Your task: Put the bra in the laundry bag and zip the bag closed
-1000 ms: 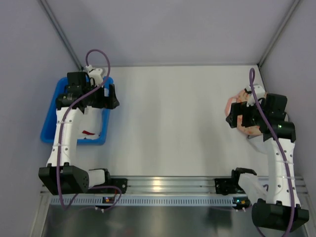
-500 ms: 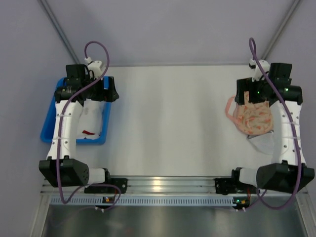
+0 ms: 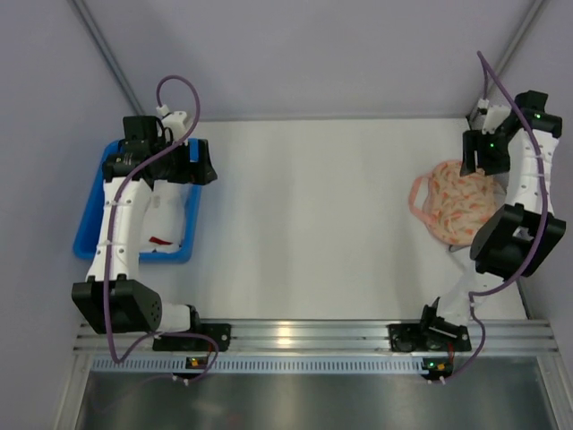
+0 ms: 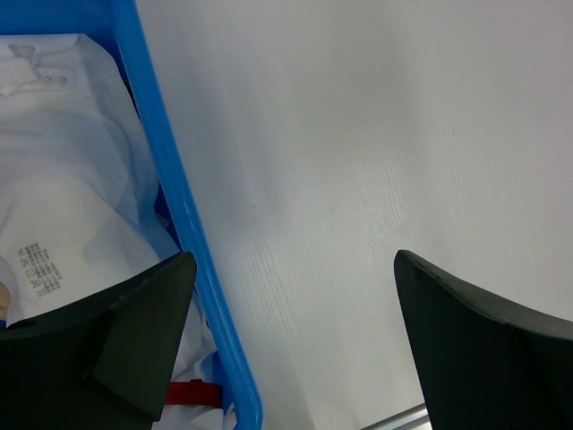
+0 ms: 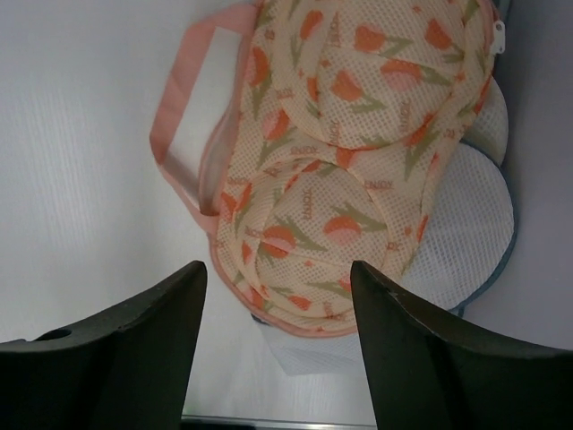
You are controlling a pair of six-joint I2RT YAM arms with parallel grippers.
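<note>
The laundry bag (image 3: 457, 206) lies at the table's right side, a peach pouch with orange tulip print, a pink strap loop and white mesh panels under it. It fills the right wrist view (image 5: 340, 179). My right gripper (image 3: 476, 157) is closing and empty, raised just behind the bag; in its wrist view (image 5: 277, 269) the jaws stand apart above the bag's near lobe. The bra (image 4: 63, 179), pale white, lies in the blue tray (image 3: 89, 210). My left gripper (image 3: 199, 166) is open and empty over the tray's right rim (image 4: 179, 224).
A red item (image 3: 161, 240) lies in the tray near its front edge and shows in the left wrist view (image 4: 192, 392). The grey side wall stands close to the right of the bag. The metal rail with the arm bases runs along the near edge.
My right gripper has come down a little and moved toward the back right corner, leaving the bag uncovered. The left arm has barely shifted.
</note>
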